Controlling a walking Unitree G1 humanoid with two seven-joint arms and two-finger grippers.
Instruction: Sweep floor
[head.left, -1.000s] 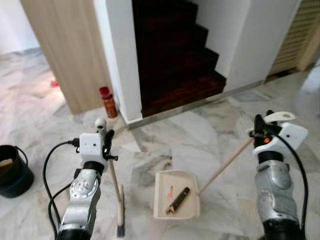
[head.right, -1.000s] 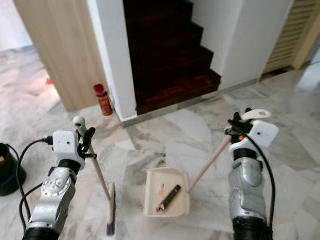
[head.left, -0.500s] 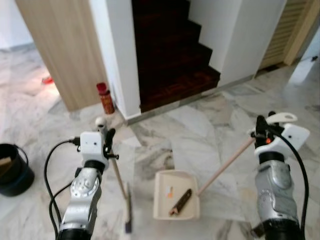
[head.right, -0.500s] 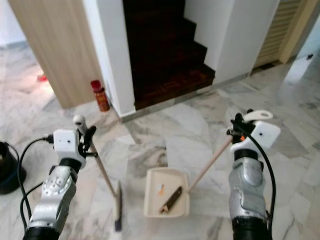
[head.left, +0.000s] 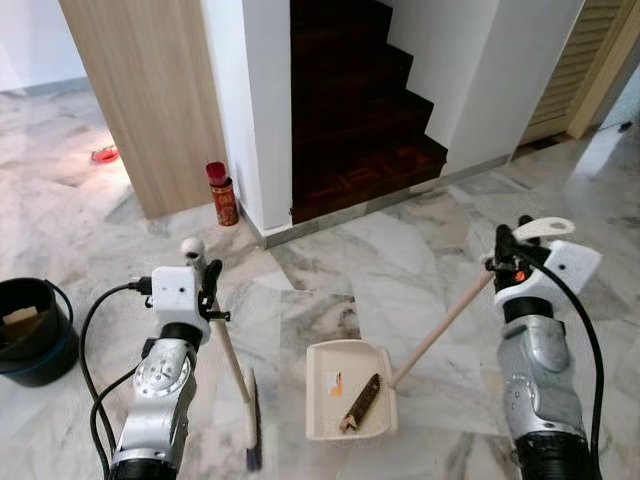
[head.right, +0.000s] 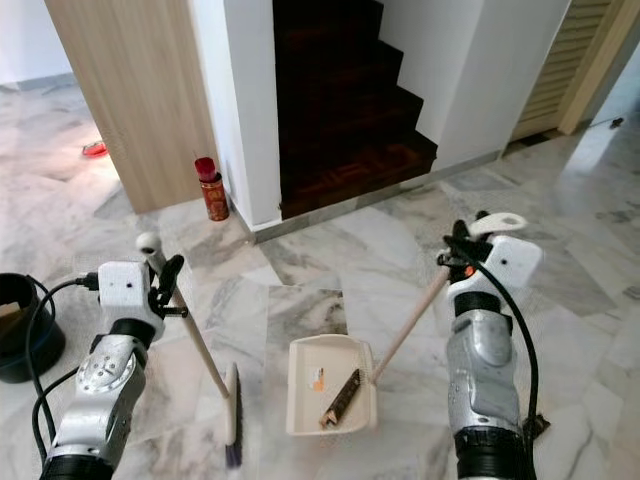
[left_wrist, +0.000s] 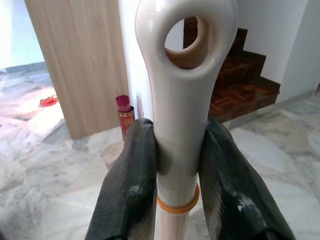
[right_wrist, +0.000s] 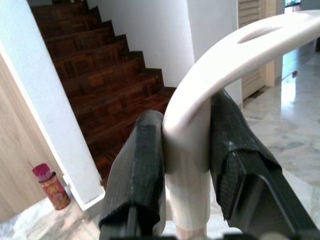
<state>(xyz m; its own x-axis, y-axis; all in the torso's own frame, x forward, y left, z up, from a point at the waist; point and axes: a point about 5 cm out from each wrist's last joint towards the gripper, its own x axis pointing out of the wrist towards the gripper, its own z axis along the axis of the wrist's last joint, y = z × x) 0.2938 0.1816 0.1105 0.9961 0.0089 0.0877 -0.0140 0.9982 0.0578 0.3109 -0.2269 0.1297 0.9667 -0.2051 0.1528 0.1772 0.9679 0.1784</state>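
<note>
My left gripper (head.left: 208, 292) is shut on the cream handle of a broom (head.left: 232, 370); its dark bristle head (head.left: 253, 432) rests on the marble floor. The right gripper (head.left: 504, 258) is shut on the curved top of a long-handled cream dustpan (head.left: 349, 402). That pan sits flat on the floor between my arms. In it lie a dark brown stick (head.left: 362, 401) and a small orange scrap (head.left: 336, 381). In the left wrist view both black fingers (left_wrist: 131, 185) clamp the broom's looped end (left_wrist: 183, 90). In the right wrist view the fingers (right_wrist: 137, 175) pinch the dustpan's handle (right_wrist: 195, 130).
A dark wooden staircase (head.left: 350, 110) rises straight ahead between white walls. A red canister (head.left: 220, 193) stands by a wooden panel (head.left: 150, 90). A black bucket (head.left: 32, 332) sits at far left. A small red item (head.left: 102, 154) lies farther back on the floor.
The camera has shifted, so the stairs and canister sit more to the right. The broom's bristle end has stayed beside the pan. Both grips are unchanged.
</note>
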